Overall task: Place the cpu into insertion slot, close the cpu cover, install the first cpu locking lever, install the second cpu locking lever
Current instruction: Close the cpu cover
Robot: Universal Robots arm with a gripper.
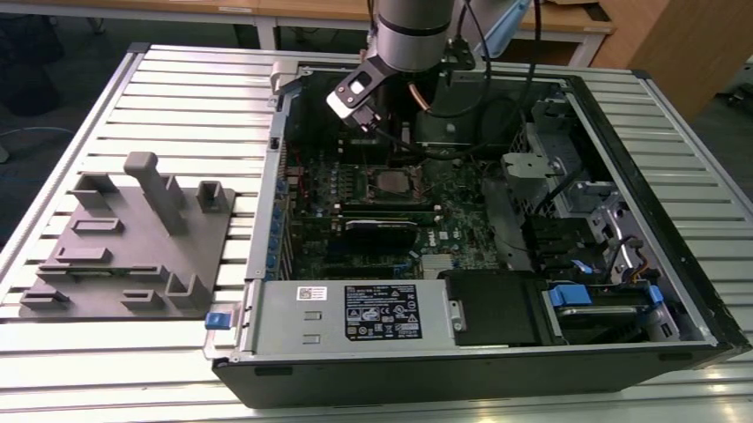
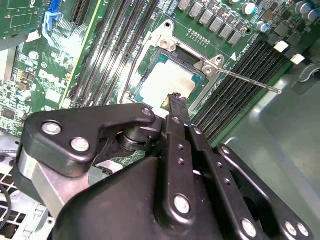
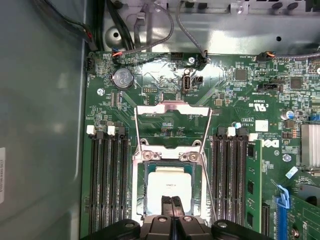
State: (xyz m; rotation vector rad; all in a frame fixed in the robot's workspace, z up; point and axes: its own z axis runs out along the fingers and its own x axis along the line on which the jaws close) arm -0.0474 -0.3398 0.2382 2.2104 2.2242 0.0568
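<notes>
Colours, open case
Green motherboard point(image 3: 235, 100), black memory slots point(image 3: 107, 175); silvery-grey cpu point(image 3: 170, 187); matte black hand point(image 3: 171, 201); pale silver ribbed bench point(image 1: 176, 79); plain grey fixture block point(image 1: 118, 264).
</notes>
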